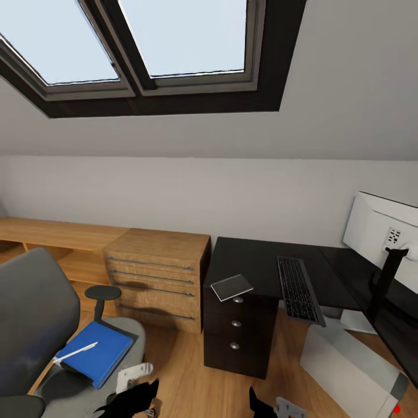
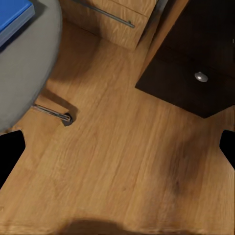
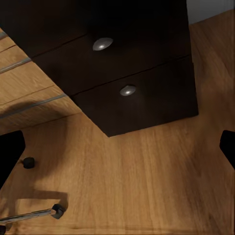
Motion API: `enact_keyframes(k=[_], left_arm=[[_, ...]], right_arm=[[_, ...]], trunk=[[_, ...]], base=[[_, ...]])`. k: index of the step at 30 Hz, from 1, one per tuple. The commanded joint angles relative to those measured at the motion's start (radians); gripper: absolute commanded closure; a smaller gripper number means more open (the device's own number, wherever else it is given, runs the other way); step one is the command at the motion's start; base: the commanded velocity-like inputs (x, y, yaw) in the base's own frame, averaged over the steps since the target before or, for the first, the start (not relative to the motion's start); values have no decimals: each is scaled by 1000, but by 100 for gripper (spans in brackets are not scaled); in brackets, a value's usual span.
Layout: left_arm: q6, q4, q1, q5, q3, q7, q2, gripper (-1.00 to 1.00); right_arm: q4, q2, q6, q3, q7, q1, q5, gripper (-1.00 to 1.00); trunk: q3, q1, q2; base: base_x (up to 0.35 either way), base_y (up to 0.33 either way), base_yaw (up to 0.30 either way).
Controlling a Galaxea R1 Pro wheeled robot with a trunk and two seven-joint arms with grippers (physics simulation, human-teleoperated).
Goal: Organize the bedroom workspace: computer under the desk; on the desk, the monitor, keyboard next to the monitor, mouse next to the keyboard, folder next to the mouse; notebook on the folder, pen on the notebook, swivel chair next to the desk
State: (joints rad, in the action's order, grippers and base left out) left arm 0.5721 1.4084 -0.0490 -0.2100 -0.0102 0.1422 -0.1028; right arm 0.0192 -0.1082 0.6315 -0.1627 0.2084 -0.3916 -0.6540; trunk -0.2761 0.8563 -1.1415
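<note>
We see two skylights in black frames set into the sloped ceiling. Below them runs a pale wall. Against that wall stands a low wooden shelf, and touching its right end we find a wooden chest of drawers with long metal handles. The floor is light wood planks, and a dark shadow lies on it in the left wrist view.

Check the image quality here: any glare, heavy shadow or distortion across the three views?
Head view: skylights bright, not blown; wide-angle stretch bends the desk and monitor. Left wrist view: soft dark shadow patch on the floor. Right wrist view: desk drawers near-black, knobs glinting.
</note>
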Motion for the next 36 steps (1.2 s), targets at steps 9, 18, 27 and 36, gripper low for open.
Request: enact_keyframes(k=[9, 18, 27, 36], left_arm=[[-122, -81, -12, -13, -3, 3, 40, -100], [-177, -103, -12, -14, -2, 4, 55, -100], [-181, -113, -12, -15, -2, 4, 56, -100], [-182, -165, -12, -13, -1, 3, 55, -100]], right_arm=[[-6, 1, 4, -6, 2, -1, 22, -100], [-6, -1, 4, -5, 2, -1, 22, -100], [-5, -2, 4, -5, 2, -1, 23, -100], [-5, -1, 8, -5, 2, -1, 24, -100]], trunk=[[27, -34, 63], [56, -69, 126], [81, -100, 182], [81, -100, 182]], base=[[0, 0, 0], [0, 0, 0], [0, 0, 0], [0, 0, -120]])
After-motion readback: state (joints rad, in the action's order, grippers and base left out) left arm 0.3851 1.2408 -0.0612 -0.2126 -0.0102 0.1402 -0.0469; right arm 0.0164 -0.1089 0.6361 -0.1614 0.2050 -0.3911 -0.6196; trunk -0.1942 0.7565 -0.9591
